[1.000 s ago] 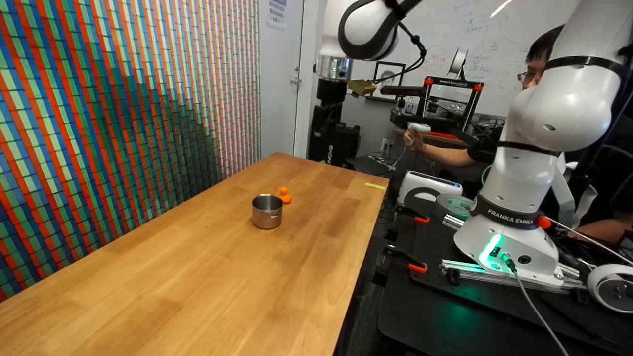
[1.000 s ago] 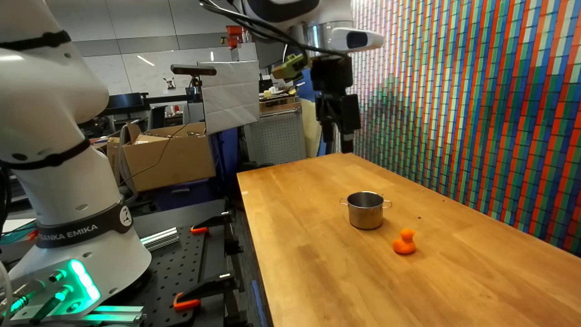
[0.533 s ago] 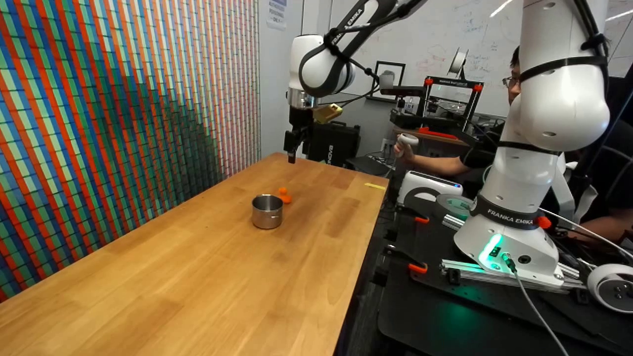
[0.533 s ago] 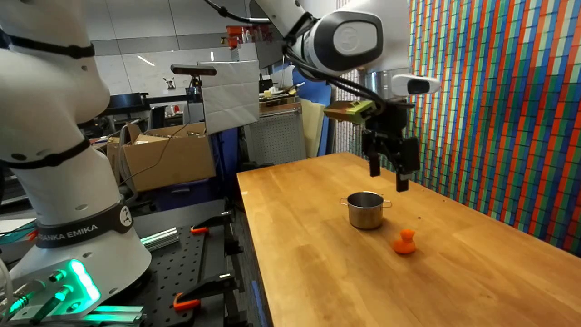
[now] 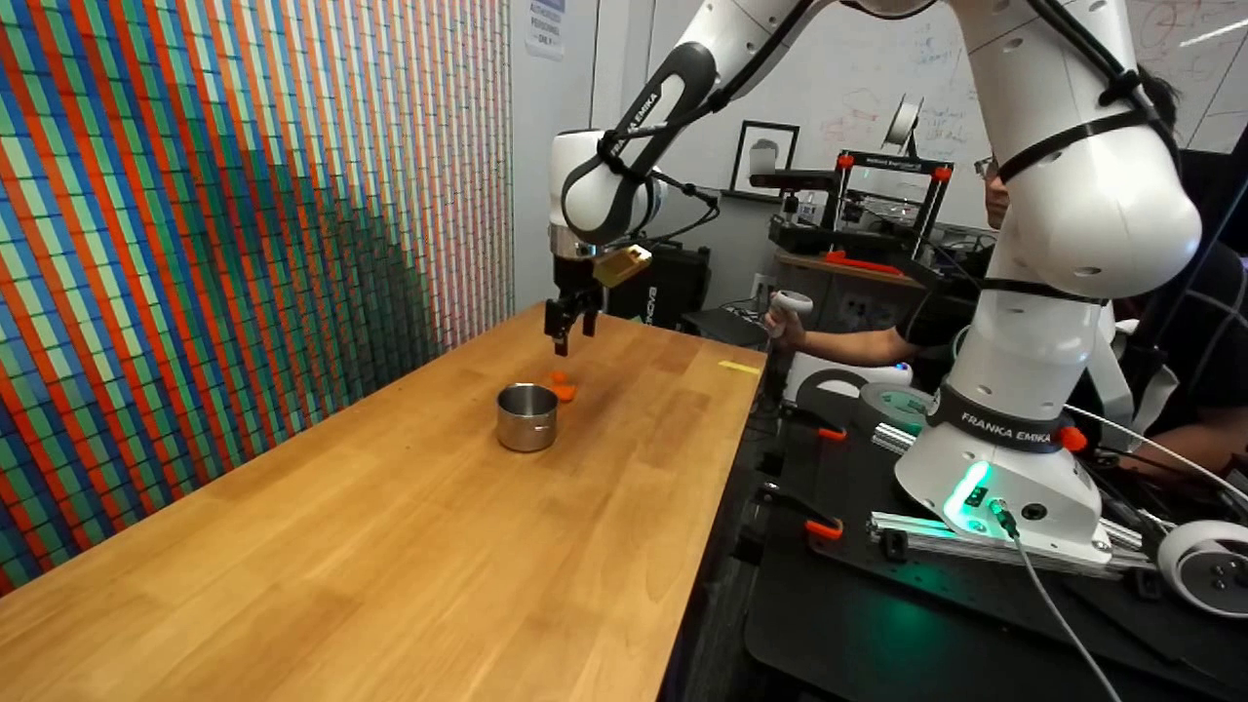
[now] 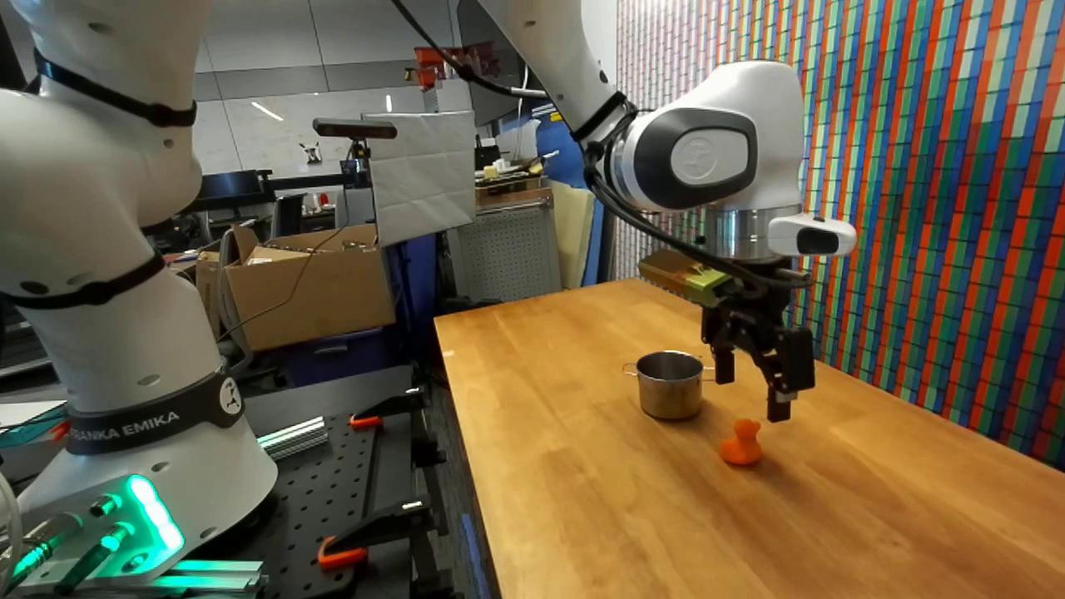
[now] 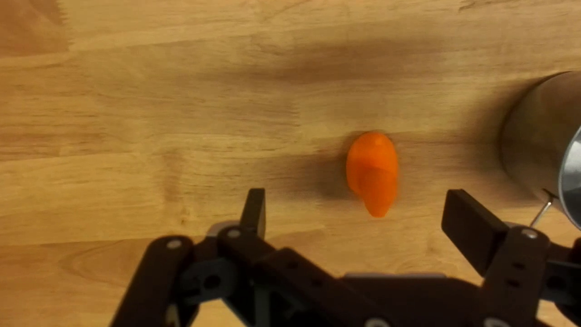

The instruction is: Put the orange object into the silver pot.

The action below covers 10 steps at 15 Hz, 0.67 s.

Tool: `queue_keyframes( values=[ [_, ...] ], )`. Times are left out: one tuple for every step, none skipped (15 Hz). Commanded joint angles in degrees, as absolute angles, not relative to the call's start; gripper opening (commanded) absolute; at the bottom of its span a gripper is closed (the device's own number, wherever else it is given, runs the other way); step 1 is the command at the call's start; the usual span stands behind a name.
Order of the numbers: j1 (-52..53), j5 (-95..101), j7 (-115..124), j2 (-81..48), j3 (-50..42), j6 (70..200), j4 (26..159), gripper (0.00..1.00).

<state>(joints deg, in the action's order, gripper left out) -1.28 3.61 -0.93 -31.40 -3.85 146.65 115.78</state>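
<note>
Just right of centre in the wrist view, an orange duck point(image 7: 373, 170) sits upright on the tabletop point(image 7: 136, 104), not yet lifted. Its long side runs up and down the frame, beak toward the bottom, leaving its slimmer flanks to left and right. That suits the fingers point(image 7: 470, 227): they stand wide, holding nothing, one toward each side in the lower half of the frame, so closing should pinch the duck across its narrow width. They hang above the tabletop, touching neither it nor the duck, and both exterior views put them roughly over the duck; the next move likely calls for lowering more than sideways travel.

At the right edge of the wrist view stands the pot point(image 7: 533, 141), near the duck but apart from it, which should make for a short carry. It is upright, mouth up, ready to take a drop from above. Its wire handle point(image 7: 541, 212) is close to one finger in that frame and could be clipped on the way down.

Right of centre in an exterior view, a person point(image 5: 853, 344), partly hidden by the robot arm point(image 5: 1102, 224), holds up a white controller point(image 5: 792, 302), presumably to steer from well away from the duck.
</note>
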Motion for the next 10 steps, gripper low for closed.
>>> queue_keyframes(
  values=[
    [-1.3, 3.5, 0.3, -36.6, -3.6, 147.7, 111.8, 1.00],
    [-1.3, 3.3, 0.2, -37.6, -3.3, 147.9, 111.3, 1.00],
    [-1.2, 3.3, 0.3, -38.5, -3.2, 148.1, 110.8, 1.00],
    [-1.1, 3.2, 0.4, -39.3, -3.1, 148.5, 110.4, 1.00],
    [-1.2, 3.1, 0.4, -40.1, -2.9, 148.8, 109.8, 1.00],
    [-1.0, 3.2, 0.3, -40.9, -2.7, 149.0, 109.1, 0.75],
    [-0.9, 3.2, 0.3, -41.6, -2.6, 149.3, 108.6, 0.75],
    [-0.8, 3.1, 0.3, -42.3, -2.4, 149.5, 108.0, 0.66],
    [-0.9, 2.8, 0.4, -42.7, -2.1, 149.8, 107.6, 0.58],
    [-0.9, 2.6, 0.3, -43.0, -1.7, 149.7, 107.2, 0.49]
  ],
)
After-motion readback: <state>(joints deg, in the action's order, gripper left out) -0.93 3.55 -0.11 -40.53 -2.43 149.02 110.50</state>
